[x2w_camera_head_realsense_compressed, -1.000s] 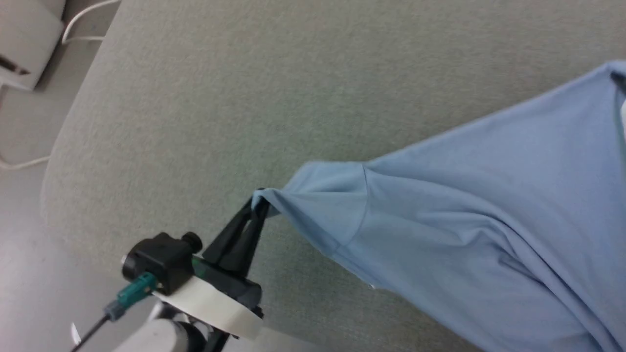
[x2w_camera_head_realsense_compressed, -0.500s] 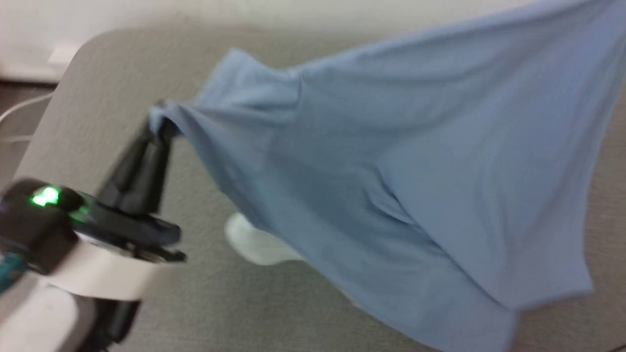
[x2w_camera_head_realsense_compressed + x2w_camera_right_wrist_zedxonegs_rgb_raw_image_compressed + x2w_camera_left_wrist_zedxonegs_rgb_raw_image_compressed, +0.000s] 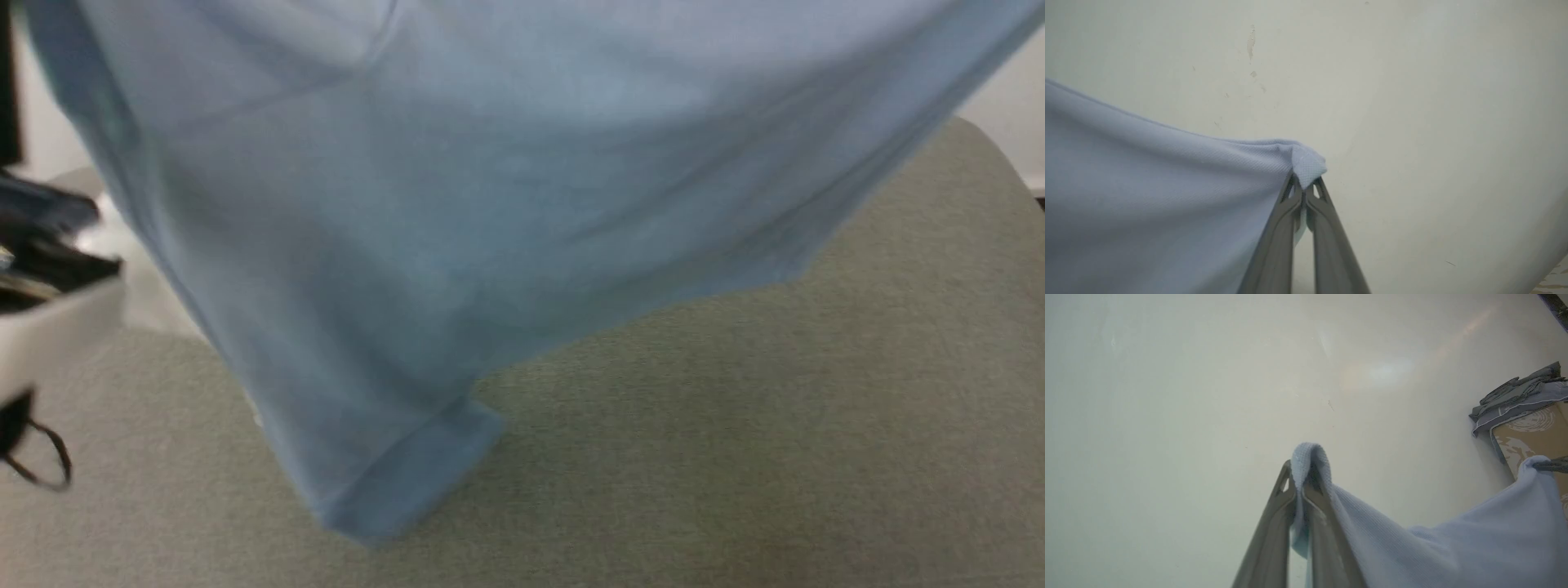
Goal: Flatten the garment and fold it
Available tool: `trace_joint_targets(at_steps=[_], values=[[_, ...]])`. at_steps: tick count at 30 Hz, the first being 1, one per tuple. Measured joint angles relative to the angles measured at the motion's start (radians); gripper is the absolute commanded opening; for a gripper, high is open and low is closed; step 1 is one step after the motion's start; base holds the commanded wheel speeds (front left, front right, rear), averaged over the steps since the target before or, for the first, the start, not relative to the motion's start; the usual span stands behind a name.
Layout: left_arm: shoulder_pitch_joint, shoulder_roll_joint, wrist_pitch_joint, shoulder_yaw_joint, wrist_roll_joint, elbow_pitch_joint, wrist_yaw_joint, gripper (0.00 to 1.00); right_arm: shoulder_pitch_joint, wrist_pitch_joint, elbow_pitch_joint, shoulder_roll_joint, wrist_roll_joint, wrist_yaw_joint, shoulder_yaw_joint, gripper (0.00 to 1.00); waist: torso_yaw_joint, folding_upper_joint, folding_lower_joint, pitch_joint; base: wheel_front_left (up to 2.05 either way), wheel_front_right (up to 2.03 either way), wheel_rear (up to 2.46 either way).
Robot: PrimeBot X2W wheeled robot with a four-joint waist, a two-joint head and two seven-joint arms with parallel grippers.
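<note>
Left hand (image 3: 1302, 486): both fingers pressed together on a fold of the garment (image 3: 1453, 547), which loops over their tips.
Garment: light blue knit, draping away toward the lower right.
Right edge: grey cloths (image 3: 1515, 396) touching a brown box (image 3: 1531, 433).

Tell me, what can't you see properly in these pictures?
- The shirt: the head view blurs it and the top edge cuts it off, so its whole shape is unclear.
- The table: in the head view, the hanging shirt hides much of it.
- The left arm: in the head view, it is blurred and cut off by the left edge.
- The grey cloths: in the left wrist view, the right edge cuts them off.
</note>
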Motion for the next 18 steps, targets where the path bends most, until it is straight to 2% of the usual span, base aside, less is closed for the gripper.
trace_joint_targets(at_steps=[5,8,12,18], values=[[-0.142,0.025,0.032,0.034,0.0,0.012,-0.002,0.0,-0.033,0.008,-0.031,0.002,-0.012,0.0,-0.036,0.0,-0.036,0.0,0.0,0.015,0.0,0.0,0.0],[-0.231,0.031,0.051,0.045,-0.002,0.045,-0.02,0.0,-0.072,0.009,-0.031,0.009,-0.013,0.0,-0.053,0.0,-0.047,0.0,0.0003,0.042,0.0,0.0,0.0],[-0.358,0.051,0.082,0.032,-0.001,0.109,-0.077,0.0,-0.151,0.008,-0.003,0.036,-0.019,0.0,-0.078,0.0,-0.055,0.0,0.0003,0.096,0.0,0.0,0.0],[-0.577,0.03,0.101,-0.024,0.016,0.279,-0.162,0.0,-0.317,-0.023,0.086,0.038,-0.051,0.0,-0.048,0.0,-0.064,0.0,0.0004,0.201,0.0,0.0,0.0]])
